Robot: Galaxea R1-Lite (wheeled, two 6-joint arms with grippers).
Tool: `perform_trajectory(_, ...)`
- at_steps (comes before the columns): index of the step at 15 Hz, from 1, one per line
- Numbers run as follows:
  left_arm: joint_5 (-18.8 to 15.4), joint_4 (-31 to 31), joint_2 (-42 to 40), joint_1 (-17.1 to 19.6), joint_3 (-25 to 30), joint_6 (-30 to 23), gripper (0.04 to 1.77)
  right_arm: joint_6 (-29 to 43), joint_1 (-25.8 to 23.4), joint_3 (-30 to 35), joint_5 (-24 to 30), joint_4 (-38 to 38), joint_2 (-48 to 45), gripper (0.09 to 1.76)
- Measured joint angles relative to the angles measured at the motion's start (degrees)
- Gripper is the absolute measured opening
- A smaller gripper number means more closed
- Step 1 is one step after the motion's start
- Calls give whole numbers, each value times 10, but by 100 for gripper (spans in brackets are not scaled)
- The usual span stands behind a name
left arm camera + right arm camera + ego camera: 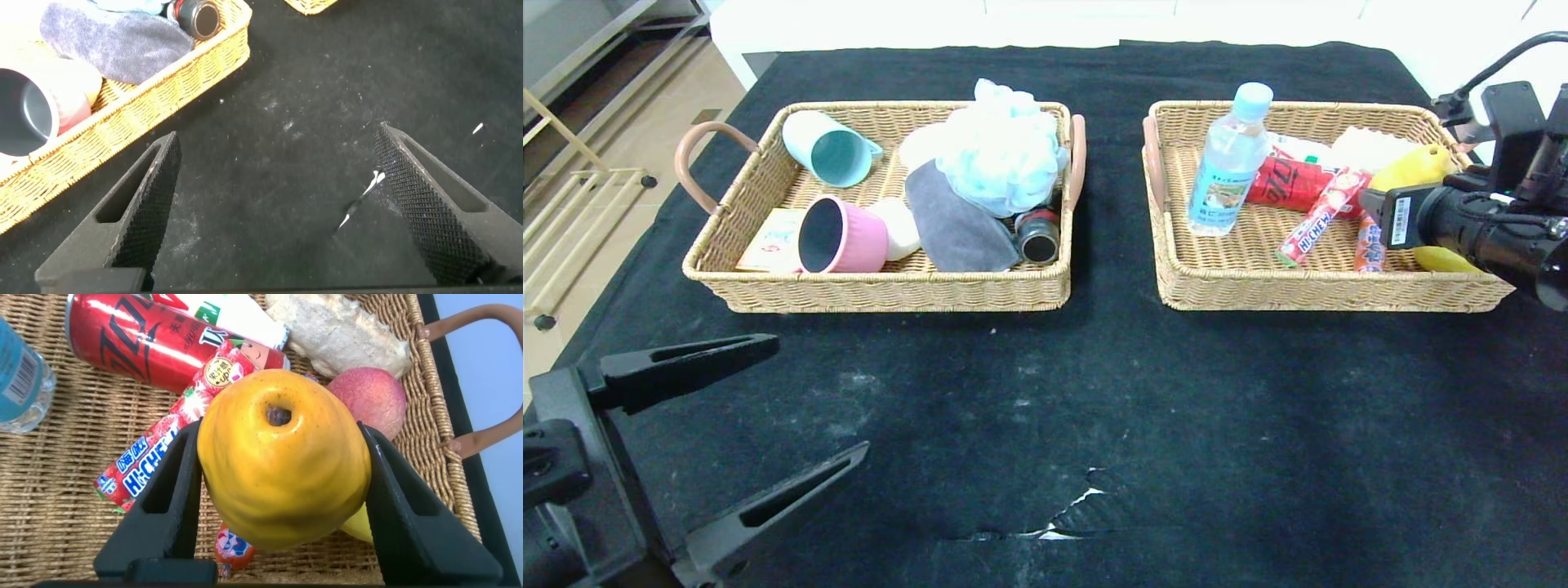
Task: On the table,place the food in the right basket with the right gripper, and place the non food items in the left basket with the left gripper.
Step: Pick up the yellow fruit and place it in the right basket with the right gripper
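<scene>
A large flat table under a black cloth [1045, 392] fills the room's middle, the cloth scuffed with pale marks and split by a small white tear [1078, 510] near the front edge; tan floor tiles and a pale wooden rack show beyond its left side, white furniture along the far side.

Two shallow rectangular tan wicker trays with brown loop handles sit well apart on the far half; the left basket [882, 290] holds a pale blue mesh puff [1001, 147], a small pink pot with a dark inside [837, 237] tipped on its side, a white rounded soap bar [900, 229] just beside it, a teal cup [829, 147] and a grey cloth [952, 224]; the right basket [1323, 290] holds an upright clear bottle with a pale blue cap [1229, 163], a red can [1286, 184] and an orange-red sausage stick [1370, 241].

The left gripper [817, 404] hangs low over the near left of the cloth, its long black fingers spread wide around nothing; the right gripper [278, 506] reaches in over the right basket's right end, jaws partly spread and clamped on a lumpy yellow pear [282, 457], which seems to hang just above the basket floor, though that is hard to judge.
</scene>
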Motion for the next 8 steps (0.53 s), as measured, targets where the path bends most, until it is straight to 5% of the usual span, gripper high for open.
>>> perform_trajectory(4, 0, 0, 0, 0, 0, 0, 172, 11, -18, -14, -1, 1, 12, 121)
perform_trajectory(8, 0, 0, 1, 0, 1, 0, 172, 11, -22, -16, -1, 0, 12, 142)
